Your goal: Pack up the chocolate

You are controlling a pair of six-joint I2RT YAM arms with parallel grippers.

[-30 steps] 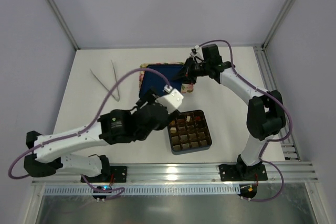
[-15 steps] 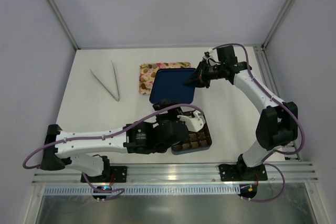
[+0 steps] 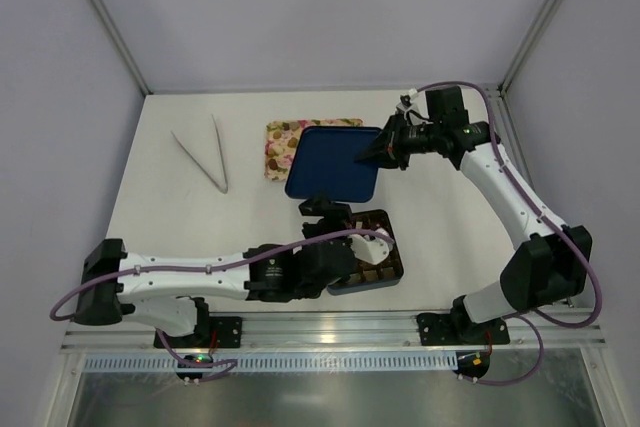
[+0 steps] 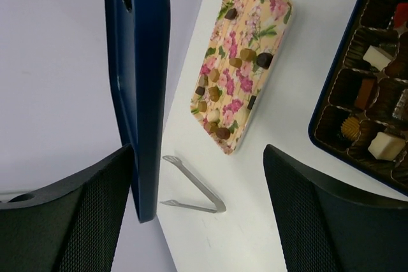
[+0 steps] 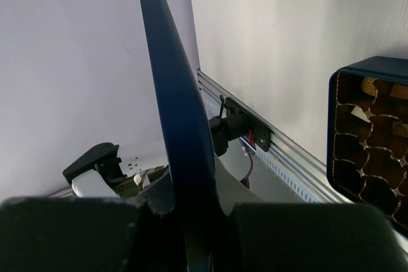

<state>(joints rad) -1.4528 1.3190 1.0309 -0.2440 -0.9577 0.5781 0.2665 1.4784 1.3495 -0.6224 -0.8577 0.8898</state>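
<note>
In the top view, right gripper (image 3: 368, 154) is clamping the blue lid (image 3: 330, 162) by its 3 o'clock edge, while left gripper (image 3: 372, 245) is hanging wide open over the box (image 3: 394, 268). Left wrist: chocolate (image 4: 264, 60) is lying strung 1-to-7 o'clock along the floral tray (image 4: 274, 11), with more sitting in box cells and a strip of table (image 4: 306, 81) between. Right wrist: lid is standing edge-on.

The white desk (image 3: 170, 217) carries metal tongs (image 3: 218, 150) at the left, a floral tray (image 3: 278, 147) mid-back, and a dark celled box (image 3: 396, 259) nearer.

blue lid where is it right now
In the top view the blue lid is pinched at its right edge by the right gripper, held over the floral tray's right end at far centre, beyond the chocolate box.
</note>
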